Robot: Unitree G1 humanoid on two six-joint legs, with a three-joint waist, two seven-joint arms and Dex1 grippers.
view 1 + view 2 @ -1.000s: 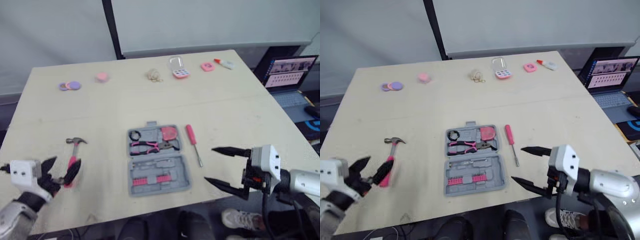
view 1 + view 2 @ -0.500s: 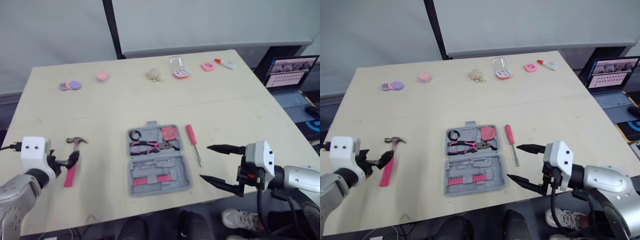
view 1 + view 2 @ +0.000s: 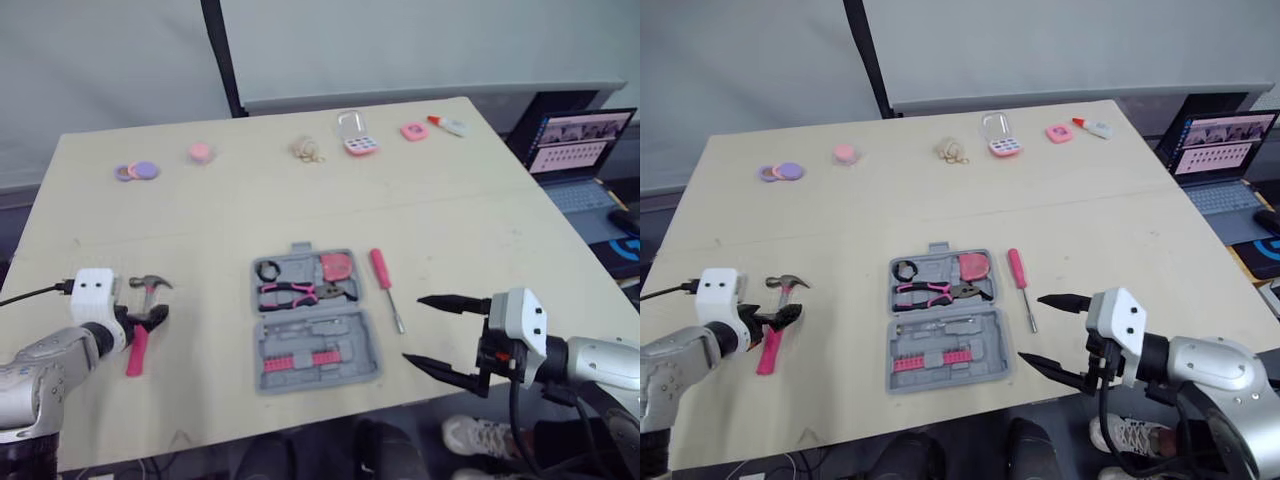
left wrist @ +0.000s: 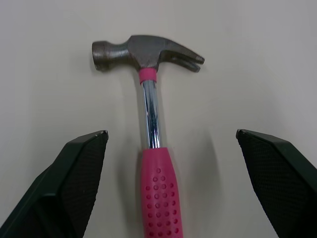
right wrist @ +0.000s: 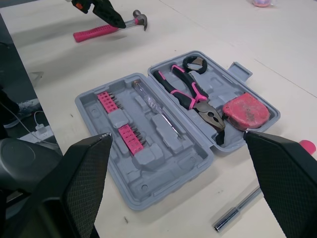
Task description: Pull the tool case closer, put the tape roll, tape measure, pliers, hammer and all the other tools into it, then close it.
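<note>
Straddling the pink handle of the hammer (image 4: 151,148), the left gripper (image 3: 148,320) had its jaws wide open. The open tool case (image 3: 345,366) lay mid-table (image 3: 450,200), holding the tape roll (image 3: 270,270), pliers (image 3: 300,293) and tape measure (image 3: 341,266). A screwdriver (image 3: 385,280) lay just beside it. The right gripper (image 3: 413,330) hovered with jaws wide apart.

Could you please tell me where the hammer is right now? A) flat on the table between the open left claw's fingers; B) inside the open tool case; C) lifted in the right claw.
A: the hammer lies flat on the table, its handle between the two sides of the open left claw, neither touching it.
</note>
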